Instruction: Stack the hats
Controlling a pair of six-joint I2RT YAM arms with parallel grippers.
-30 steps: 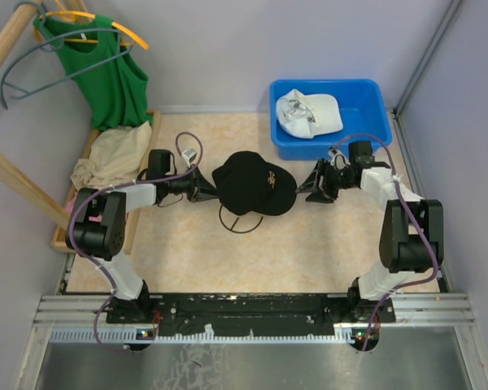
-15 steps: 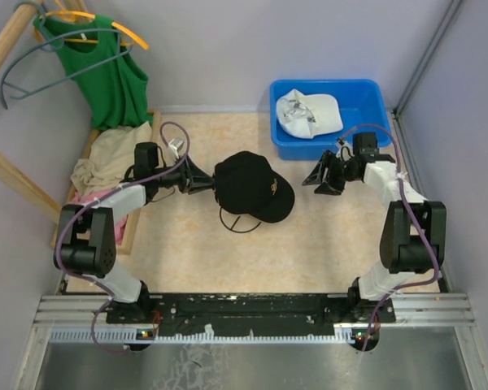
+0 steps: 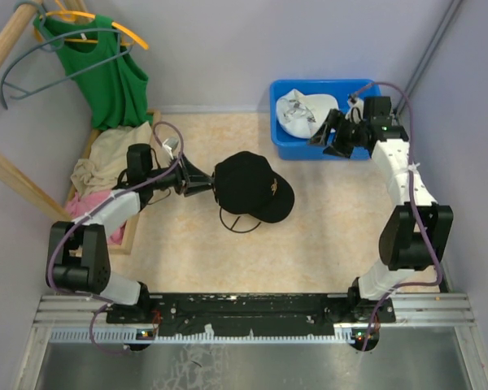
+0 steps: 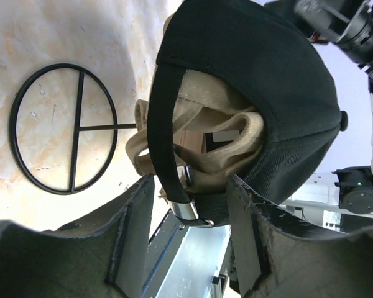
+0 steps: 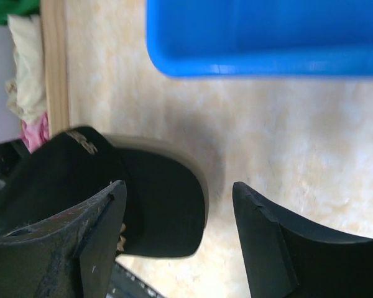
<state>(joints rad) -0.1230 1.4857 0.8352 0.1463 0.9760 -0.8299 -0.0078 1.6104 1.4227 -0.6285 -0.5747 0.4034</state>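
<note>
Right hand open, empty, poised above the near-left corner of the bin. Left hand open too, fingers astride the back strap of the black hat, gripping nothing. Open counter between bin and black hat: room to carry. Black hat mid-counter, covering a tan hat, wire ring at its near edge. White hat in the bin, just left of the right hand, walls close; probably best lifted straight up.

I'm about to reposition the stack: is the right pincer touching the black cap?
Apart. The top view shows the right pincer up at the blue bin, with a stretch of bare tabletop between it and the black cap.
</note>
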